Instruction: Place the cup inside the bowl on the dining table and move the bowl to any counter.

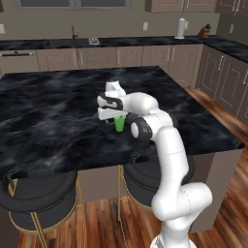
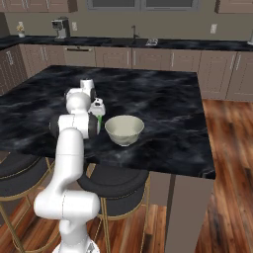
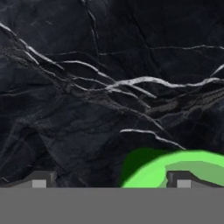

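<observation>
The small green cup (image 1: 119,124) stands upright on the black marble dining table (image 1: 48,121), near its front edge. My gripper (image 1: 117,116) hangs just above the cup, pointing down, open and holding nothing. In the hand view the cup's rim (image 3: 175,168) curves in at the bottom right, and the right fingertip (image 3: 181,179) lies over its opening while the left one is over bare marble. In the right base view a sliver of the cup (image 2: 100,120) shows under the gripper (image 2: 98,111), and the cream bowl (image 2: 124,129) sits upright on the table (image 2: 163,104), just right of it.
Black-cushioned stools (image 1: 38,193) (image 2: 116,188) stand under the table's front edge. The wall counter (image 1: 145,41) (image 2: 113,42) runs along the back with a sink and faucet (image 1: 73,34), a paper towel roll (image 1: 180,28) and a coffee machine (image 2: 60,27). More cabinets (image 1: 223,77) line the right wall.
</observation>
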### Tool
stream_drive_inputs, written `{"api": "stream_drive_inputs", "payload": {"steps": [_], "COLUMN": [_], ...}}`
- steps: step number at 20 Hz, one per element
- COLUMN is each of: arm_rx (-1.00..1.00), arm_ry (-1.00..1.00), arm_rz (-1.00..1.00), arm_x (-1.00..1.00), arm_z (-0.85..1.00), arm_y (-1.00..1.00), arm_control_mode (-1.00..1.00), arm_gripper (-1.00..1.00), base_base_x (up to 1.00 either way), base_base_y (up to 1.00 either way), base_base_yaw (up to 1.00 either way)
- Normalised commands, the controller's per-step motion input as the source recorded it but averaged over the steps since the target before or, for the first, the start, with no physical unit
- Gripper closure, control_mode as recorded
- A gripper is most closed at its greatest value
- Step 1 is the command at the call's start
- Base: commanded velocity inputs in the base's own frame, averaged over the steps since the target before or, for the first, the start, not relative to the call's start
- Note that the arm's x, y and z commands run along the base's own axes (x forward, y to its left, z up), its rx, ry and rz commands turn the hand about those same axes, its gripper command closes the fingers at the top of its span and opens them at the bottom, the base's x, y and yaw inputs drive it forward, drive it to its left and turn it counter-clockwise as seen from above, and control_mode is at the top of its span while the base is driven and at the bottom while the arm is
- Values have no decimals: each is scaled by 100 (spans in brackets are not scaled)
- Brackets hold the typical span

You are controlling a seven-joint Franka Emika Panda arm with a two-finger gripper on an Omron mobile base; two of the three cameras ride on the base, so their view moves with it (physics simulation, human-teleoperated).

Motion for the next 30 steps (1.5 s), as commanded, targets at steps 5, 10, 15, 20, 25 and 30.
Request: {"api": "stream_drive_inputs", "payload": {"steps": [5, 10, 15, 20, 25, 30], "arm_rx": [0, 0, 0, 0, 0, 0], "arm_ry": [0, 0, 0, 0, 0, 0], "arm_rz": [0, 0, 0, 0, 0, 0], "arm_x": [0, 0, 0, 0, 0, -6], "arm_z": [0, 0, 0, 0, 12, 30], "arm_y": [0, 0, 0, 0, 0, 0], "arm_control_mode": [-100, -100, -100, -100, -100, -100], "arm_gripper": [-100, 100, 100, 100, 100, 100], "base_base_x": [0, 0, 0, 0, 0, 0], "base_base_y": [0, 0, 0, 0, 0, 0], "base_base_yaw": [0, 0, 0, 0, 0, 0]}}
